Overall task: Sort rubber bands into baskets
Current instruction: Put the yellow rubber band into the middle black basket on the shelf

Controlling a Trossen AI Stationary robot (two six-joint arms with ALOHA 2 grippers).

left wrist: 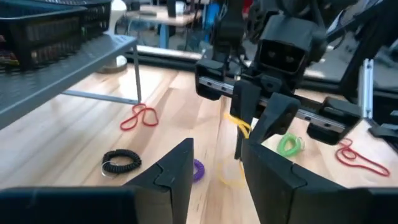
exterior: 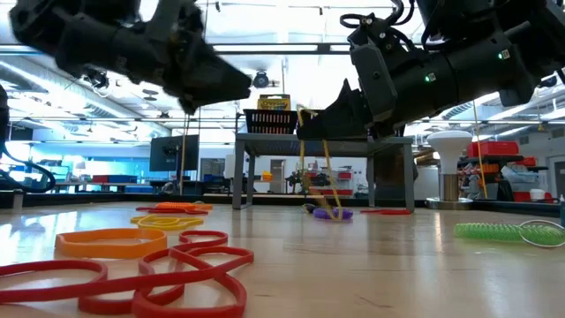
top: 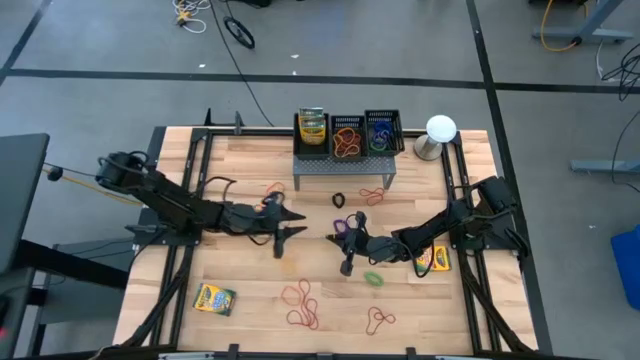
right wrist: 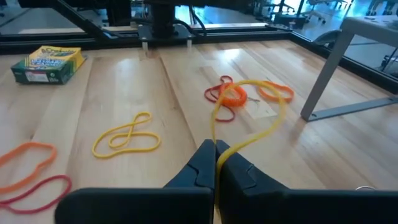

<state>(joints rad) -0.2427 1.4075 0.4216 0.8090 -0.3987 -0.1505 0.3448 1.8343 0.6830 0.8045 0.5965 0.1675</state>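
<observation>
My right gripper [right wrist: 216, 157] is shut on a yellow rubber band [right wrist: 249, 112] above the table's middle [top: 338, 238]. My left gripper [left wrist: 216, 169] stands open just to its left [top: 298, 226], pointing at it with nothing between its fingers. Below them a purple rubber band [left wrist: 198, 169] lies on the wood. Three black baskets [top: 348, 135] stand on a grey perforated stand [top: 345, 172] at the far edge. The left basket holds a crayon box [top: 312, 125]; the other two hold rubber bands. My right gripper pinches one spot of the yellow band's loop [right wrist: 219, 149] between its two fingertips. The fingers come nearly level from the table's right side. The rest of the loop [exterior: 325, 172] hangs slack below the fingers, its lower end down by the table next to the purple band [exterior: 334, 213].
Loose rubber bands lie about: a black coil [left wrist: 121, 162], a green coil [top: 373, 279], red ones [top: 305, 305] near the front, an orange one [top: 272, 190]. Crayon boxes [top: 432, 260] lie at the front left [top: 214, 298] and under the right arm. A white knob-shaped thing [top: 440, 130] stands far right.
</observation>
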